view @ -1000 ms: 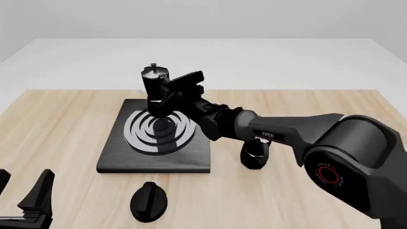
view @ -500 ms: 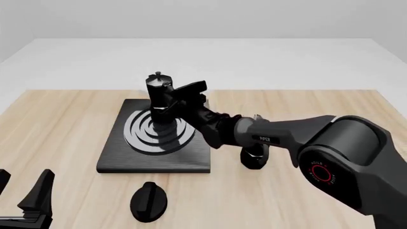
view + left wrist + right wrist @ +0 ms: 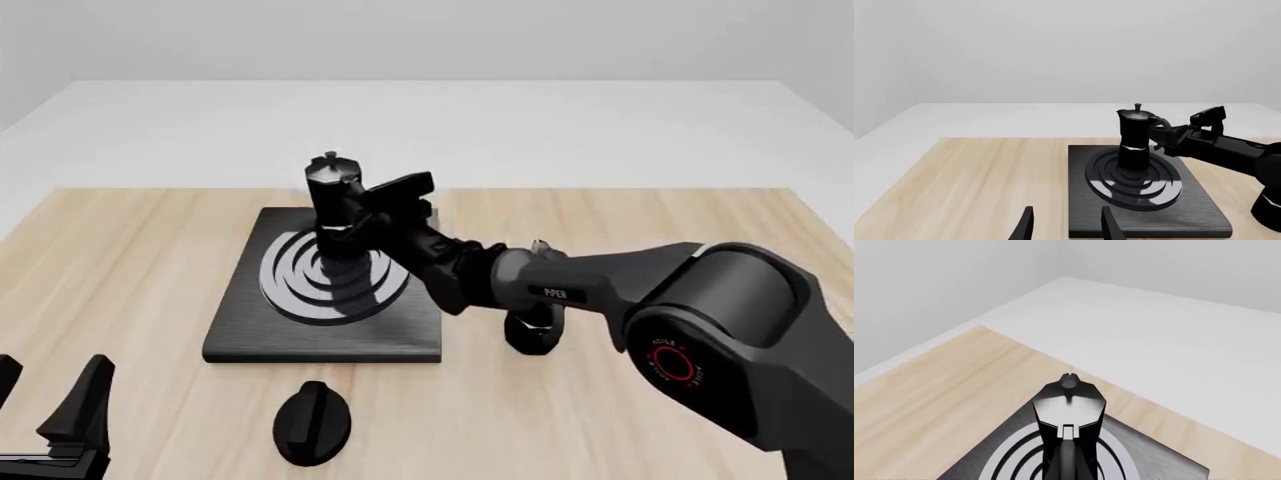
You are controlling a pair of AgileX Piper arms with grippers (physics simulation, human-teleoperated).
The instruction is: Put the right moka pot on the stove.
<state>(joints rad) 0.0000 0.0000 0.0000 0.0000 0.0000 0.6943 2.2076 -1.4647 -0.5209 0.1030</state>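
Observation:
The right moka pot (image 3: pixel 334 195), black and faceted with a silvery lid and small knob, stands upright on the ringed middle of the stove (image 3: pixel 400 330). It also shows in the left wrist view (image 3: pixel 1134 135) and the right wrist view (image 3: pixel 1069 412). My right gripper (image 3: pixel 368 216) reaches in from the right and is shut on the pot's curved handle; in the left wrist view it (image 3: pixel 1162 136) sits right beside the pot. My left gripper (image 3: pixel 47 395) is open and empty at the near left corner, far from the stove (image 3: pixel 1201 210).
A second moka pot (image 3: pixel 534 328) stands on the wooden table just right of the stove, partly hidden behind my right arm. A small black oval knob (image 3: pixel 311 422) lies in front of the stove. The table's far edge runs behind the stove.
One second ago the pot was tilted and a little to the left. It has since come upright at the rings' middle and has barely moved in the last half second.

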